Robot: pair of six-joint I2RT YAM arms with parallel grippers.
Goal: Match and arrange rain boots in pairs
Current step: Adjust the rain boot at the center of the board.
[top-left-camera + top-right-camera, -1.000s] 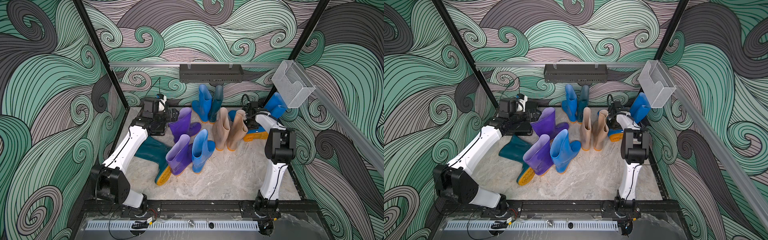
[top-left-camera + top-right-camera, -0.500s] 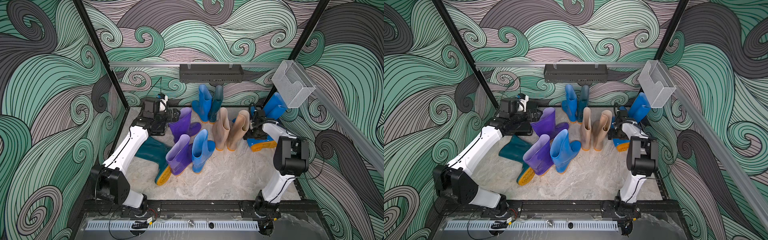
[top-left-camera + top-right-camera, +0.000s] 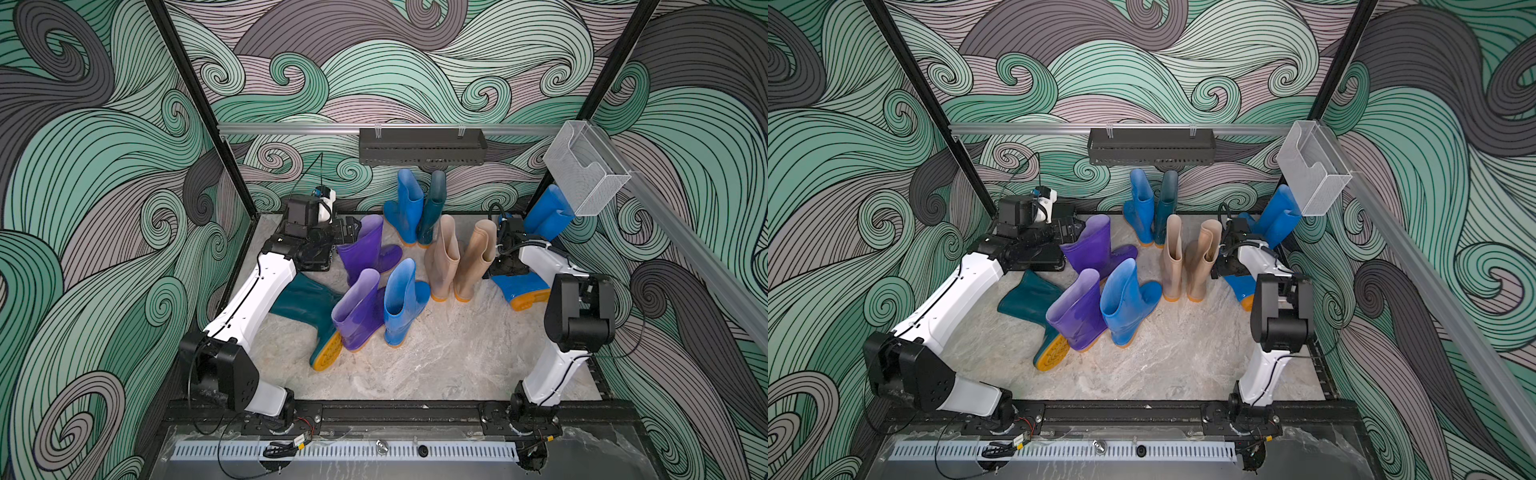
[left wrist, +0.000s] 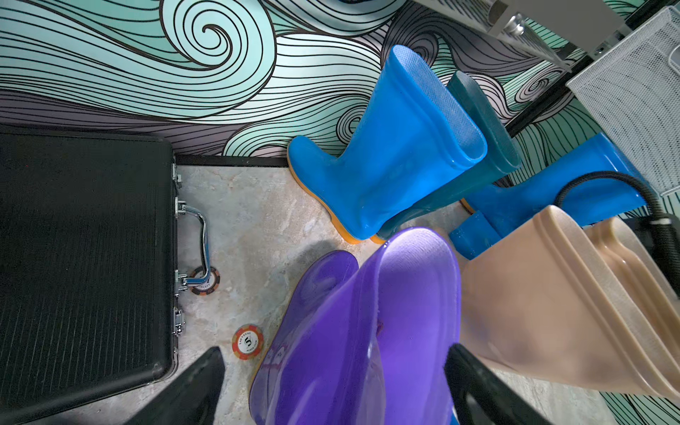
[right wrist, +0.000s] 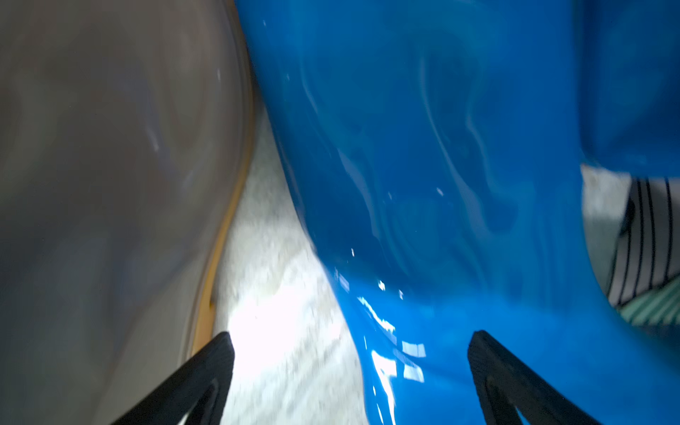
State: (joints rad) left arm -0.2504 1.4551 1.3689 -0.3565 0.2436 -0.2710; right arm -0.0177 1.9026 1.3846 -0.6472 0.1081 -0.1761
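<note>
At the tabletop's [image 3: 457,353] right edge, your right tool [image 5: 347,340] has sunk low, spread beside the fallen blue boot [image 3: 519,286], which has slid forward by the beige pair [image 3: 473,257], still unmatched; your left tool [image 4: 335,351], spread, straddles a purple boot [image 4: 368,312].

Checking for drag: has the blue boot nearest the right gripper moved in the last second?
Yes. The blue boot has slid toward the table's front rail, away from the clear wall basket fixed above it.

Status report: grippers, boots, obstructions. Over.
Left gripper open, straddling glossy purple rubber boot. Right gripper open at bright blue rubber boot. Flat black case nearby.
</note>
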